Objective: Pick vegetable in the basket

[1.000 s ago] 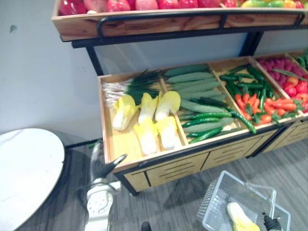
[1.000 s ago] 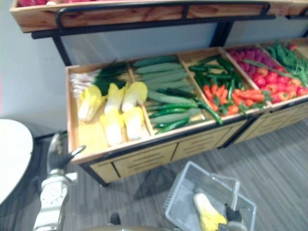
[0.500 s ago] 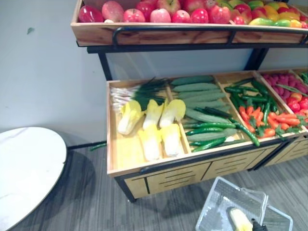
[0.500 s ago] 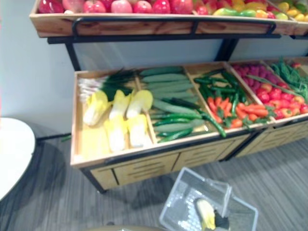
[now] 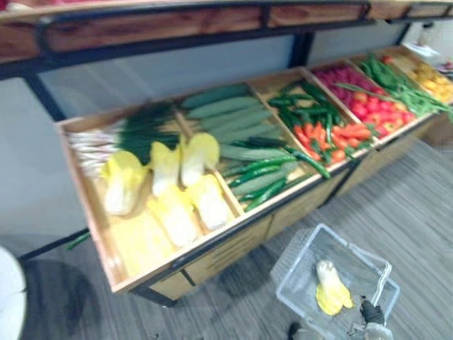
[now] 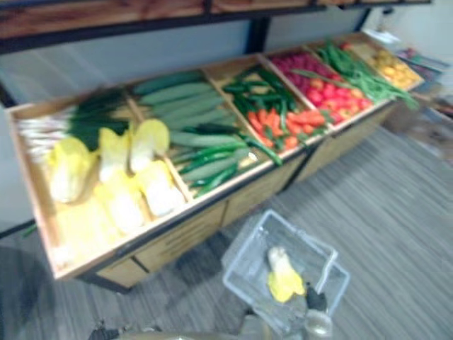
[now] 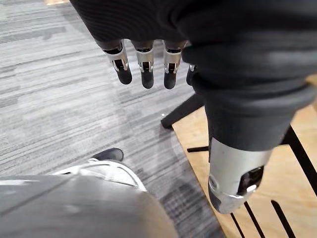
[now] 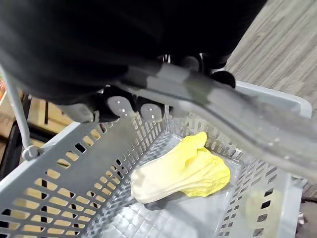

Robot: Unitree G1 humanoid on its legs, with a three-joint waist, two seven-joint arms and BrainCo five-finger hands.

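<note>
Fingertips of the right hand (image 8: 119,104) are mostly hidden behind the grey handle (image 8: 237,124) they curl round, so the clamp shows but not how far the tips wrap. In the left eye view that hand (image 5: 368,312) sits at the near right edge, cut off by the frame. The handle belongs to a grey slotted plastic basket (image 5: 297,273) hanging over the striped grey floor (image 5: 417,212), near the stand's front. One pale yellow napa cabbage (image 8: 183,171) lies on the basket's bottom, leafy end toward the near side.

The upper shelf (image 5: 177,28) of the wooden stand is cut off at the top, and what it carries cannot be told. The yellow produce (image 5: 432,78) in the far right crate is too small to name. A sliver of a white table (image 5: 6,297) shows at the near left edge.

The lower tier slopes toward the robot. Its left crate (image 5: 92,219) holds more napa cabbages (image 5: 166,188) with green onions (image 5: 106,134) behind them. To the right come cucumbers (image 5: 226,117), then green chillies (image 5: 304,106) above carrots (image 5: 333,134), then red produce (image 5: 375,106) and long green beans (image 5: 396,78).

The left hand (image 7: 145,59) hangs over the floor beside the stand's slotted wooden front (image 7: 277,188). Its fingers (image 7: 168,69) are straight and loosely apart and hold nothing, with the thumb (image 7: 233,178) set off to one side.
</note>
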